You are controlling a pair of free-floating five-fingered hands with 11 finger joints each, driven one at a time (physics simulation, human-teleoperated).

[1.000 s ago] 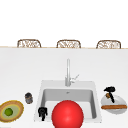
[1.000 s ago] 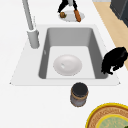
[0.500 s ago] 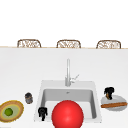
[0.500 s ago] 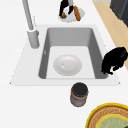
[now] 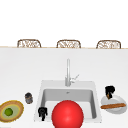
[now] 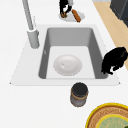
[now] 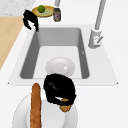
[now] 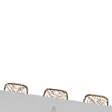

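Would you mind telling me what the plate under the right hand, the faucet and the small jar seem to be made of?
The plate looks like glazed ceramic: plain white and smooth, though plastic is possible. The faucet looks like brushed metal, grey with a soft sheen. The jar seems to be dark glass with a black lid and a tan band; the band's material is unclear. The right hand curls its fingers round a small brown piece above the plate.

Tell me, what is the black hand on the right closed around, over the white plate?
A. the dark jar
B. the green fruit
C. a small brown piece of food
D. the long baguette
C: the right hand curls its fingers on a small brown piece of food above the white plate, with the baguette lying beside it.
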